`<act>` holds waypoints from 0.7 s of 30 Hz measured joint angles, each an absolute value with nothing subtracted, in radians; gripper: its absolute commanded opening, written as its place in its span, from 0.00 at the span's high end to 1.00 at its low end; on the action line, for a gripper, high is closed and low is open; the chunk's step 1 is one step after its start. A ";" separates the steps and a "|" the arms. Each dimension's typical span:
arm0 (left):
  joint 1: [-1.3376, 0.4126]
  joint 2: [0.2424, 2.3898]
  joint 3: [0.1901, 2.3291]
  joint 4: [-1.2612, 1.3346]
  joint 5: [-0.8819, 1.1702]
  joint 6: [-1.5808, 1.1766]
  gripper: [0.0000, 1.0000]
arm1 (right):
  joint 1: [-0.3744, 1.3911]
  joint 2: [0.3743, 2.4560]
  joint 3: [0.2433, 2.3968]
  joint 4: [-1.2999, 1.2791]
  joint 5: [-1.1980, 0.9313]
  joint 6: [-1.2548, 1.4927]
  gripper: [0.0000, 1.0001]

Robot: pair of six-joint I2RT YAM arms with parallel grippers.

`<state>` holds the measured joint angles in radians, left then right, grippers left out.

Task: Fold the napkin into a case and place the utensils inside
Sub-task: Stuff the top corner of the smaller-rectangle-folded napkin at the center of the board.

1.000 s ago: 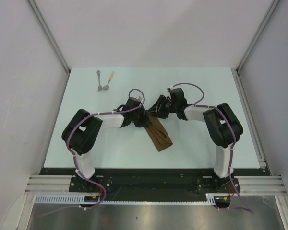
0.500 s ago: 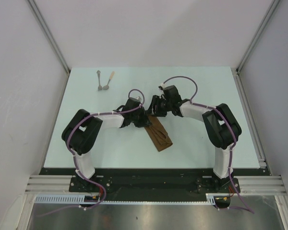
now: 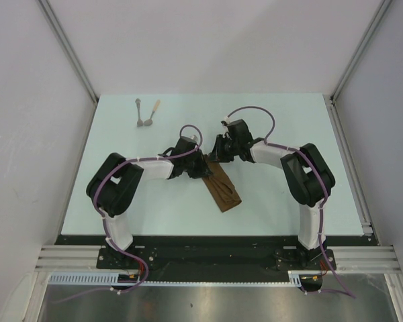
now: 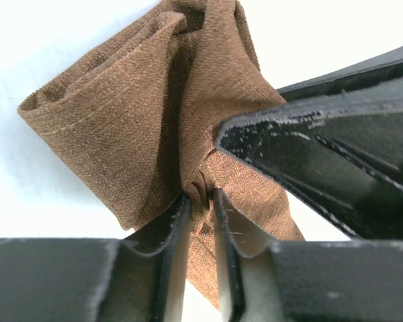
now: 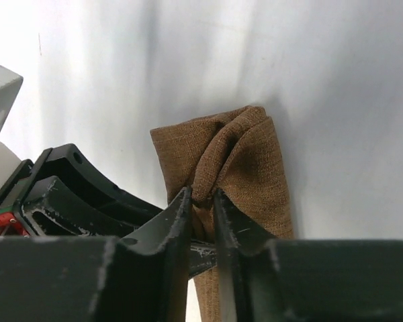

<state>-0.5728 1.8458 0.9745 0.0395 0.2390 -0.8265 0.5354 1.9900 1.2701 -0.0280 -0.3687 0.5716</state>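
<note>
The brown napkin [image 3: 224, 190] lies folded as a narrow strip in the middle of the table, its far end lifted between the two grippers. My left gripper [image 3: 203, 168] is shut on a pinch of the cloth [image 4: 154, 114]; its fingers [image 4: 178, 228] squeeze a bunched fold. My right gripper [image 3: 216, 155] is shut on the same end of the napkin [image 5: 248, 168] from the other side. The two utensils [image 3: 146, 114] lie side by side at the far left of the table, one with a grey handle, one with a tan handle.
The pale table top [image 3: 101, 153] is bounded by white walls with metal frame rails on both sides. A black rail [image 3: 215, 251] runs along the near edge at the arm bases. The left gripper's body shows in the right wrist view [image 5: 67, 194].
My right gripper has turned in place and closed on the napkin's far end next to the left gripper. The left arm and the utensils have stayed put.
</note>
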 measured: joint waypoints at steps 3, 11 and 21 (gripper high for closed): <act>-0.573 1.840 0.974 0.044 0.250 -0.818 0.52 | 0.536 1.990 1.270 -0.028 -0.363 0.562 0.93; -0.545 1.675 0.948 -0.035 0.266 -0.752 0.61 | 0.534 1.991 1.270 -0.014 -0.384 0.538 0.99; -0.453 1.787 1.151 -0.197 0.196 -0.643 0.66 | 0.500 1.991 1.221 0.099 -0.472 0.604 1.00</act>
<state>-0.4530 1.7866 1.1507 -0.1967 0.1955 -0.6426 0.4999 1.9915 1.2205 0.0994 -0.4717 0.6041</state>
